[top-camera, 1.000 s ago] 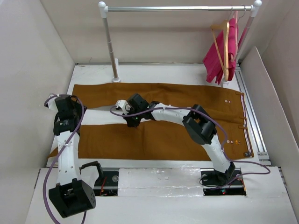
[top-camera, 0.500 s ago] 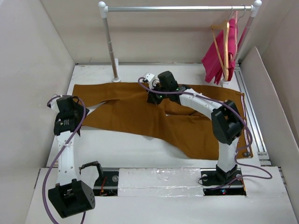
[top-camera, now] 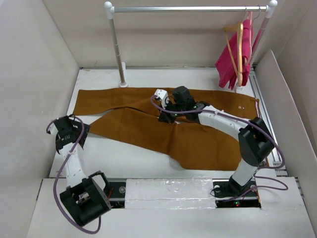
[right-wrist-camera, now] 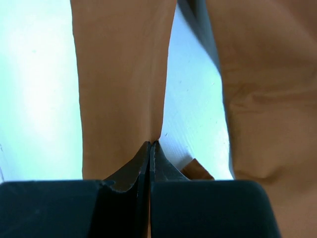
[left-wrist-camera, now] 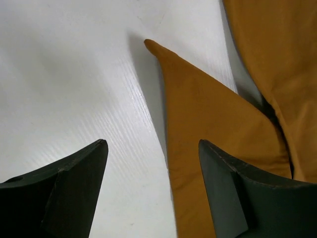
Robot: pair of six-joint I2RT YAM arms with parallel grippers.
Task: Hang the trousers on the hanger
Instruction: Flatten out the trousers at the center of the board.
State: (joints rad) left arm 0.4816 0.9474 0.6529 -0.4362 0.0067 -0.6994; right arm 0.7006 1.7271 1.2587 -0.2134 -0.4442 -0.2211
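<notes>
At frame centre, the right gripper [top-camera: 168,113] pinches the trousers [top-camera: 148,130], lying left-right; hanger [top-camera: 239,44] upper right; left gripper [top-camera: 68,134] wide, empty.

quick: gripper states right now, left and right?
Left gripper: open, holding nothing.
Right gripper: closed, pinching an edge of the trousers.

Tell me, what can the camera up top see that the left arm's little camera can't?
Only the top view shows the clothes rail, the pink garment and the hanger hanging from it, and the right arm. Only the left wrist view shows the left fingers close up, wide apart with nothing between them, near a pointed corner of the trousers. Both show the trousers lying on the white table.
</notes>
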